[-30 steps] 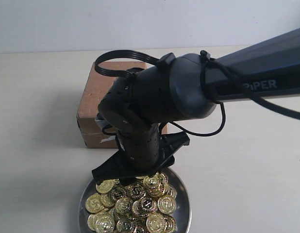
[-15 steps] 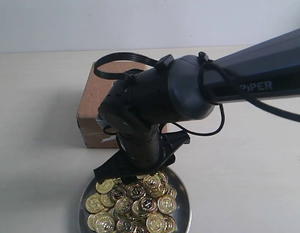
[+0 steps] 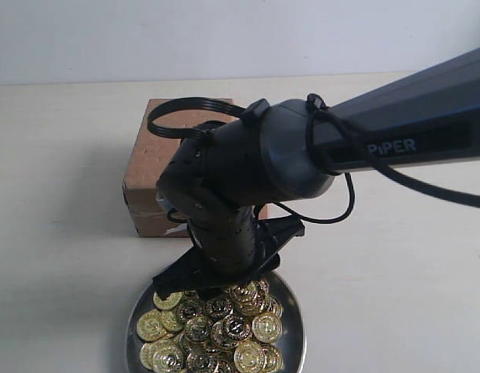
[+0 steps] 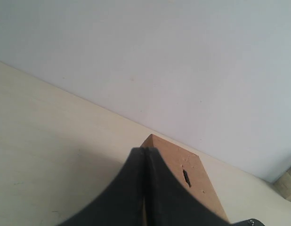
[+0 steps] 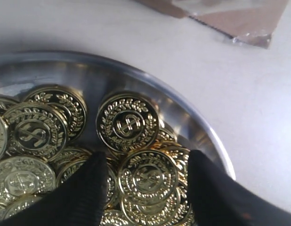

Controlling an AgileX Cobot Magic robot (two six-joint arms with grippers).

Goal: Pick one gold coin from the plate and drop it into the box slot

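The right hand (image 5: 148,184) hung low over the plate (image 5: 185,115). Its two black fingers (image 5: 91,190) were spread apart. One gold coin (image 5: 148,176) lay in the gap between them, on top of other coins. I could not tell if the fingers touched it. Another coin (image 5: 128,123) leaned up against the shiny wall of the plate just past it.

The plate was round and silver, and it sat on the pale bench (image 3: 61,256). It was heaped with gold coins (image 3: 213,330). From the outside camera, a big black arm (image 3: 302,148) reached in from the right and bent down over the far edge of the plate. I could see the right hand from that side. A black cable (image 3: 186,105) looped over the arm.

The brown box (image 3: 147,167) stood on the bench behind the plate, near it but not touching. The arm covered much of the box. A bit of clear tape (image 5: 249,35) showed at the bottom of the box.

The left hand (image 4: 144,181) had its fingers pressed tight together, with nothing seen between them. It pointed at the box. The slot (image 4: 186,177) was a small dark cut in the top of the box. A plain white wall (image 4: 159,56) rose behind the bench.
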